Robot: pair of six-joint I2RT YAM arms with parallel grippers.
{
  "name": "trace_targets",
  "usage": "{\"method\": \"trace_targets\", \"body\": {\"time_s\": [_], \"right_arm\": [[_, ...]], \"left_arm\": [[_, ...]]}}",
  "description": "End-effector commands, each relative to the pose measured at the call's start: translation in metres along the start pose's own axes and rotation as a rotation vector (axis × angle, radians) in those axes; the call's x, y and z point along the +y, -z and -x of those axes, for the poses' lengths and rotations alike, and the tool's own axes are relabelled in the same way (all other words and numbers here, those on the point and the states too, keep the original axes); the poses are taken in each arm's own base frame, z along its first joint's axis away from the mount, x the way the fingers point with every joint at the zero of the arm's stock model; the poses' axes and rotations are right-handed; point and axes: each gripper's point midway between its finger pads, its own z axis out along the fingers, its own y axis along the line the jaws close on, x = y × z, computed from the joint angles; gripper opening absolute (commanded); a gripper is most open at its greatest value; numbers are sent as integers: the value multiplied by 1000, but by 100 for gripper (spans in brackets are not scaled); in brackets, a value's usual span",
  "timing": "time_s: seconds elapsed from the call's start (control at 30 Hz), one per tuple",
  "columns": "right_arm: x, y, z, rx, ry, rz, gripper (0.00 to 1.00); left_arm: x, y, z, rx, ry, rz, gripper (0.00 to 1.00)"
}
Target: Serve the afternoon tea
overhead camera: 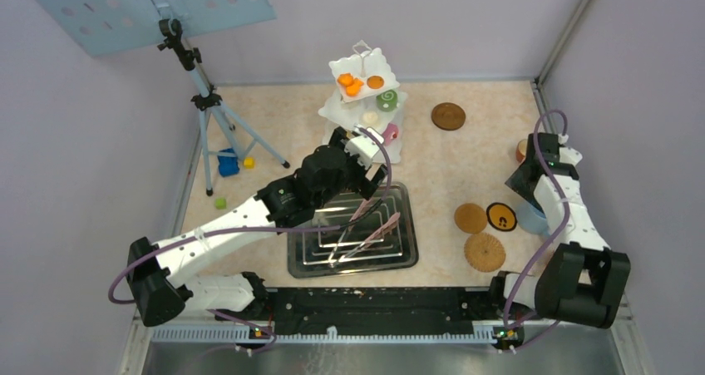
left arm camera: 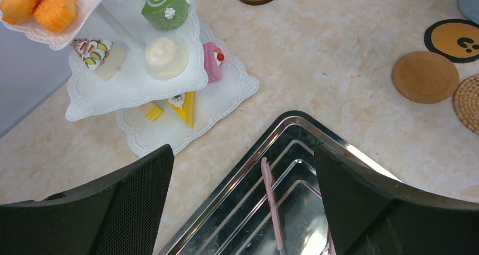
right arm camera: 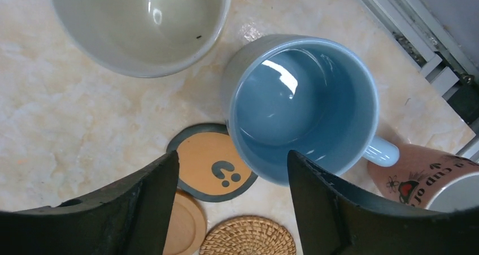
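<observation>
The white three-tier stand (overhead camera: 363, 101) holds orange (left arm camera: 39, 3), green swirl (left arm camera: 165, 6), cream (left arm camera: 165, 57), pink (left arm camera: 212, 61) and yellow (left arm camera: 184, 107) pastries. My left gripper (overhead camera: 368, 165) is open and empty, just in front of the stand; in the left wrist view the gripper (left arm camera: 243, 204) hangs over a corner of the steel tray. My right gripper (right arm camera: 233, 204) is open and empty above the near side of the blue mug (right arm camera: 302, 105), with the grey mug (right arm camera: 141, 23) beyond and a brown printed mug (right arm camera: 435, 176) at the right. The yellow mug is partly visible.
The steel tray (overhead camera: 299, 263) holds pink tongs (overhead camera: 370, 229). Coasters lie right of it: plain brown (overhead camera: 470, 218), orange with black rim (overhead camera: 501, 216), wicker (overhead camera: 485, 252), dark brown (overhead camera: 448, 115) farther back. A tripod (overhead camera: 208, 117) and small blocks (overhead camera: 227, 163) stand at the left.
</observation>
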Motion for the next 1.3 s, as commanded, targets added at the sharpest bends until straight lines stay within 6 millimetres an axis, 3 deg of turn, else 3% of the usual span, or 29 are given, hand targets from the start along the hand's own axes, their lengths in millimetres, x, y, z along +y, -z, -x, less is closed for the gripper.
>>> {"method": "trace_targets", "body": {"time_s": [0.0, 0.1, 0.23, 0.43, 0.6, 0.77, 0.9, 1.0, 1.1, 1.17, 1.27], "right_arm": [[7, -20, 9, -31, -29, 2, 63], [4, -31, 5, -28, -12, -35, 56], [-3, -39, 0, -28, -6, -77, 38], [-19, -35, 7, -88, -11, -144, 17], [-25, -19, 29, -181, -26, -151, 0], [-45, 10, 55, -273, -63, -229, 0], [-54, 46, 89, -399, -85, -225, 0], [-41, 81, 128, -547, -104, -102, 0], [-13, 118, 168, -705, -116, 99, 0], [18, 140, 189, -761, -72, 264, 0], [89, 178, 206, -814, 106, 598, 0]], "left_arm": [[5, 9, 18, -73, 22, 16, 99], [4, 9, 19, -74, 25, 12, 99], [4, 9, 19, -74, 26, 14, 99], [2, 8, 18, -69, 28, 7, 99], [0, 6, 16, -66, 31, -2, 99], [-1, 5, 16, -64, 32, -7, 99], [-1, 5, 16, -62, 33, -6, 99], [0, 6, 16, -64, 32, 1, 99], [1, 6, 17, -66, 34, 2, 99], [1, 7, 18, -68, 34, 4, 99], [1, 8, 18, -70, 35, 4, 99]]}}
